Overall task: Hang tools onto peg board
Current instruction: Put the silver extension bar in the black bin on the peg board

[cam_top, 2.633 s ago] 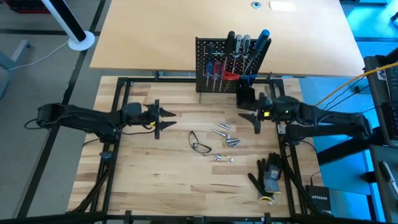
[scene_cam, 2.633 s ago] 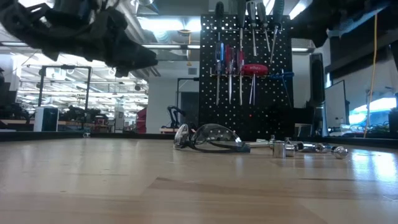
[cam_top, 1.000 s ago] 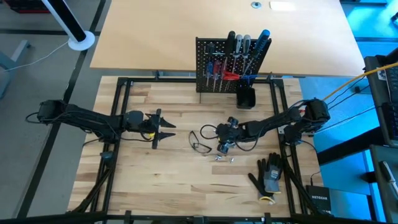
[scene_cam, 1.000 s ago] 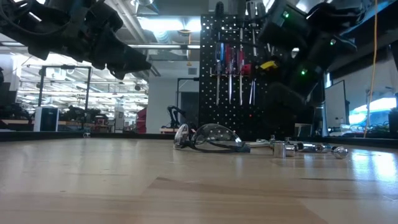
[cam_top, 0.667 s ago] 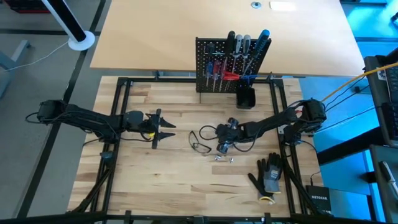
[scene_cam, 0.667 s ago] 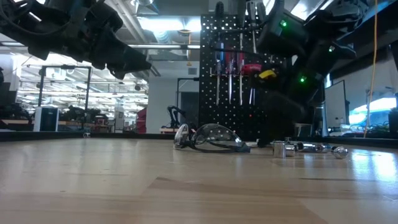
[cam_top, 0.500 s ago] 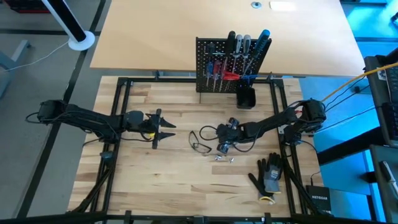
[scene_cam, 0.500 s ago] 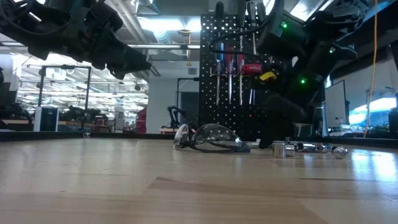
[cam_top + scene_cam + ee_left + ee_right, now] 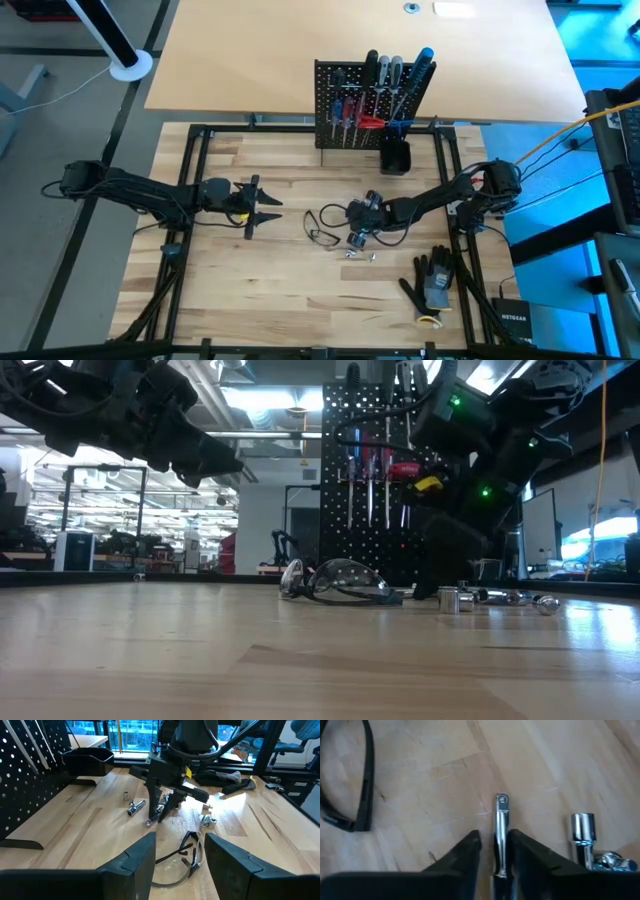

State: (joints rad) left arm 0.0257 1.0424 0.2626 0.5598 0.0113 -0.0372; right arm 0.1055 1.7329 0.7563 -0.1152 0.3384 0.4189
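The black peg board [image 9: 345, 125] stands upright at the table's far edge, with several screwdrivers [image 9: 385, 85] hanging on it. Small chrome pieces lie on the wood mid-table. One is a thin chrome bar [image 9: 500, 827], lying flat. My right gripper [image 9: 494, 845] points steeply down at it, one finger on each side of the bar with a narrow gap between them. In the high view my right gripper [image 9: 358, 232] is beside the safety glasses. My left gripper [image 9: 262, 200] hovers open over the table's left half, with nothing between its fingers. My right gripper comes at the chrome bar from above, slanting, with its fingers lying along the bar's near end [image 9: 500, 862]. Bare wood shows between one finger [image 9: 470, 852] and the bar. The other finger [image 9: 520, 852] lies right beside it; whether it touches I cannot tell. The bar rests flat on the table.
Clear safety glasses [image 9: 322, 228] lie just left of the right gripper. A chrome socket [image 9: 582, 837] and more small pieces [image 9: 455, 600] lie close by. A small black cup [image 9: 395, 155] stands before the peg board. Black gloves [image 9: 432, 280] lie near the right front.
My right gripper has sunk from above the chrome pieces down to the tabletop, and now points steeply down. The chrome pieces and the glasses have stayed where they were.
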